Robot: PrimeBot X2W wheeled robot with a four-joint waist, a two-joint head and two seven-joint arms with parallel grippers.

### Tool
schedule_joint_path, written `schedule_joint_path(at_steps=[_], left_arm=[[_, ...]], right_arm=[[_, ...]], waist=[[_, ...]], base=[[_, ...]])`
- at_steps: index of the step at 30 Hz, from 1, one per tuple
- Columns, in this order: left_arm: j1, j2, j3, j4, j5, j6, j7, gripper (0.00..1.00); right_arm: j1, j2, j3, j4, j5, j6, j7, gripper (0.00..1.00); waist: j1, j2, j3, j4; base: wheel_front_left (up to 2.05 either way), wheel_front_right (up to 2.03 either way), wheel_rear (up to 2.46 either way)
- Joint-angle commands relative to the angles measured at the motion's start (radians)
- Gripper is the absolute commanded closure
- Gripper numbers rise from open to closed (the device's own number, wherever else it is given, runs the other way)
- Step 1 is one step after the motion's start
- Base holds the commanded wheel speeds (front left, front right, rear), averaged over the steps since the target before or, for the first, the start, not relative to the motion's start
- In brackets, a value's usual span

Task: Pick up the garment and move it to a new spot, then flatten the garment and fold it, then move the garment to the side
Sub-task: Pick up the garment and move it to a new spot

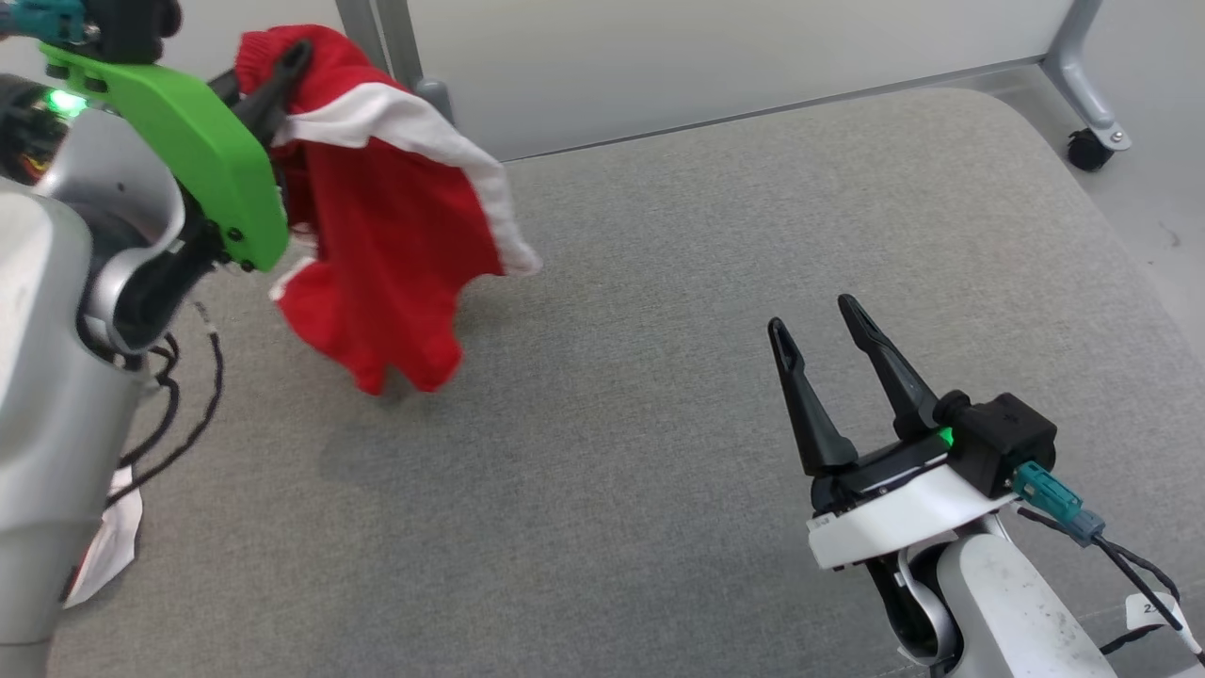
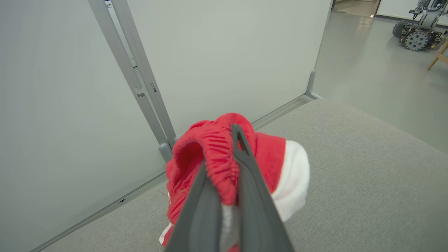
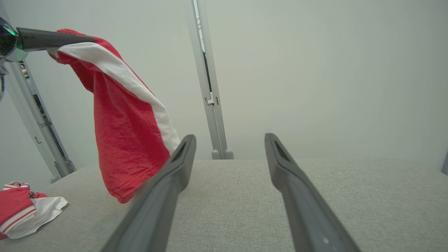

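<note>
The garment (image 1: 395, 235) is red knit with a broad white band and hangs in loose folds over the table's far left. My left gripper (image 1: 282, 75) is shut on its gathered top edge, raised high above the surface. In the left wrist view the red cloth (image 2: 217, 154) bunches between and over that gripper's (image 2: 236, 131) closed fingers. The right wrist view shows the garment (image 3: 122, 133) dangling at the left, its lowest corner close to the tabletop. My right gripper (image 1: 811, 318) stands open at the near right, holding nothing, and its fingers spread wide in its own view (image 3: 230, 137).
The grey padded tabletop (image 1: 706, 282) stretches between the two arms. White partition panels on grey posts (image 3: 206, 87) close off the far side, with a caster (image 1: 1092, 146) at the far right. Another red-and-white cloth (image 3: 21, 210) lies at the table's near left. Black cables (image 1: 179, 405) hang by my left arm.
</note>
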Motion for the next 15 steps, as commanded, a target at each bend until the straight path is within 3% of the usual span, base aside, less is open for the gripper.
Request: schedule_joint_path(at_steps=[1,8,15], left_arm=[[0.046,-0.013,-0.001,-0.026,-0.017,0.013,-0.001,1.00],[0.319,-0.081,-0.002,-0.126,-0.078,0.095,-0.102,1.00],[0.550,-0.096,-0.024,0.038,-0.039,0.106,-0.284,1.00]], right_arm=[[0.020,-0.005,-0.009,-0.005,-0.005,0.000,-0.003,0.00],[0.034,-0.010,-0.036,-0.009,-0.009,0.000,-0.003,0.00],[0.030,-0.030,-0.031,-0.001,-0.010,0.000,-0.003,0.00]], waist=[[0.0000,-0.0001,-0.019,-0.040],[0.0000,-0.0001,0.003,-0.060],[0.0000,-0.0001,0.021,-0.052]], base=[[0.00,0.00,0.00],[0.00,0.00,0.00],[0.00,0.00,0.00]])
